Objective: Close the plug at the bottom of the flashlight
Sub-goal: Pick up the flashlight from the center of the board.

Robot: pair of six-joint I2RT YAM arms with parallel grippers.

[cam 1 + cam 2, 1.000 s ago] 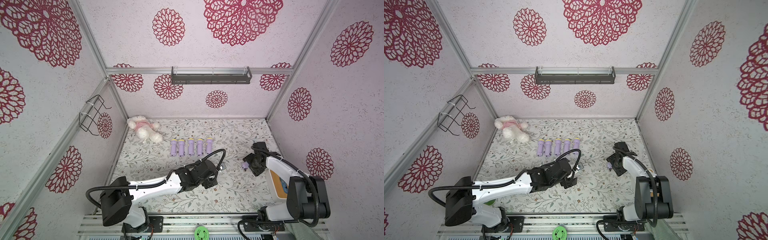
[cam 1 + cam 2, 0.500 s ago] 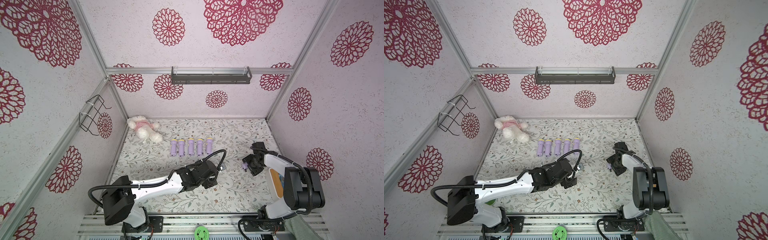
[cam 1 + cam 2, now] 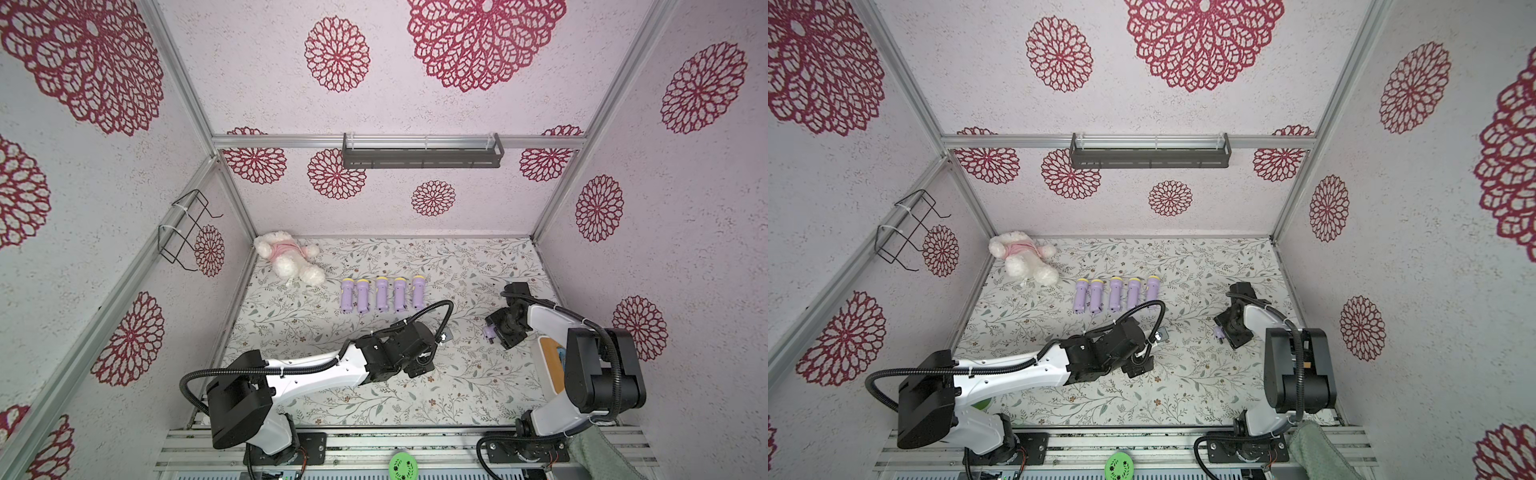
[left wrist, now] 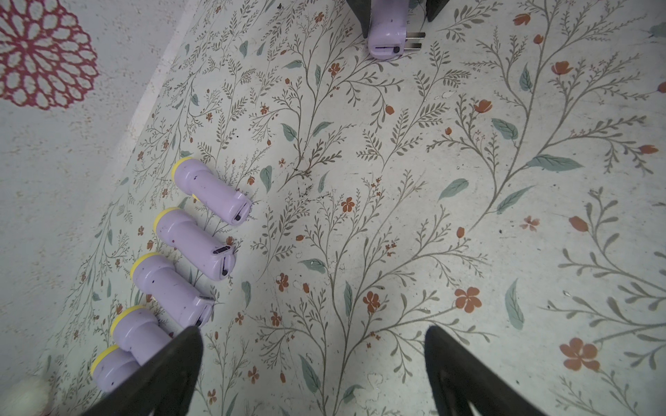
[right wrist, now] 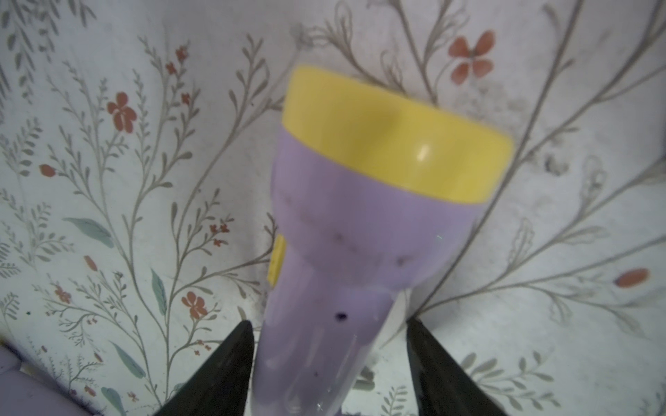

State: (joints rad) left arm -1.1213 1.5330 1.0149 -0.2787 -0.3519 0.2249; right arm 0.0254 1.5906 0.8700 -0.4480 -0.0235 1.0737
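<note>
My right pincer (image 5: 328,326) straddles the flashlight (image 5: 364,230) barrel, whether clamped I can't tell, with my left pincer (image 4: 312,333) gaping empty, short of its plug (image 4: 413,40); it looks like light, stiff, slick plastic, so I'd hold mid-barrel and push the plug flat.

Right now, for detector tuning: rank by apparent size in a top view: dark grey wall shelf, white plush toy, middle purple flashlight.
Largest to smallest:
dark grey wall shelf
white plush toy
middle purple flashlight
</note>
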